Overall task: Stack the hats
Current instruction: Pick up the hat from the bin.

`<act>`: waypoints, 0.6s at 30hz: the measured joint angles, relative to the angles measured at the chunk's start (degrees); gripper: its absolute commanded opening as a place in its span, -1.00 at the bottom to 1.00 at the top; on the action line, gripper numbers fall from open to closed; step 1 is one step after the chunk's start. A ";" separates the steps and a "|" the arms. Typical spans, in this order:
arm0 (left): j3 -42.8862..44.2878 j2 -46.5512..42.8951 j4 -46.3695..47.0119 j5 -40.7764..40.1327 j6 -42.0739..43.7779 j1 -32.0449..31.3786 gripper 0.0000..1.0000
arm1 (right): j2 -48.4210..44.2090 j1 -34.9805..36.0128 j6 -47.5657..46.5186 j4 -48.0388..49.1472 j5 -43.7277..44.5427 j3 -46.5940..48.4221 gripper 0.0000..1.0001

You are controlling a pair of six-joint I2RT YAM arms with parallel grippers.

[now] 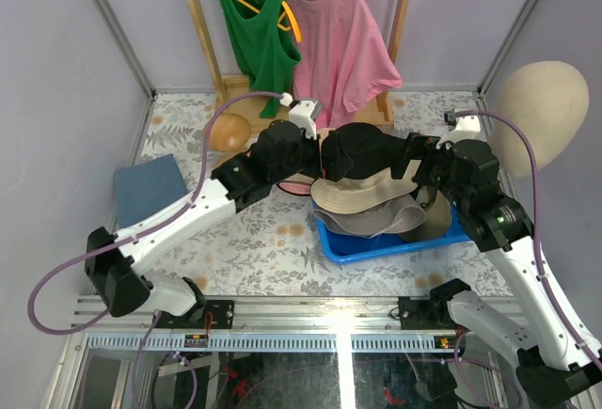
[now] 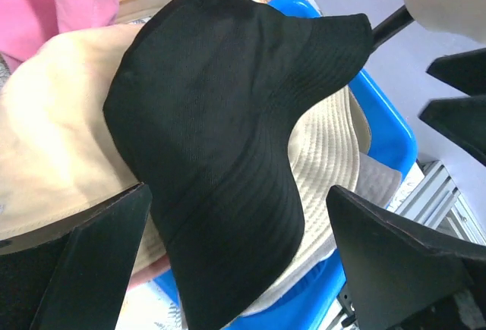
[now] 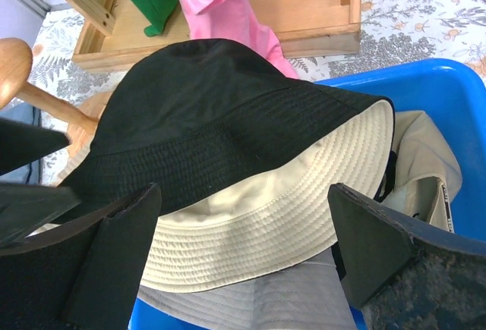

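Flanking one crown-up black hat [image 3: 205,110] atop one beige hat [image 3: 266,224] and one grey hat [image 3: 250,300], with left hand [image 2: 239,220] and right hand [image 3: 243,193] spread wide.

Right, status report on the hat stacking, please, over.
Left and right jaws open, flanking black bucket hat. It tops beige hat and grey hat in blue tray. Nothing blocking seen.

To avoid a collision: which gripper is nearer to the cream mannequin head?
Right. The right gripper is left of the mannequin head; the left gripper is farther left, beyond the black hat.
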 measured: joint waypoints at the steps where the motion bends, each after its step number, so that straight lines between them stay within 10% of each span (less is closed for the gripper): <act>1: 0.74 1.51 0.07 0.33 -0.11 0.42 0.99 | -0.11 0.00 -0.17 0.22 -0.44 0.00 0.99; 18: 6.49 13.86 5.97 12.61 -3.91 12.41 0.99 | -0.76 0.04 -1.99 1.27 -2.54 0.02 0.99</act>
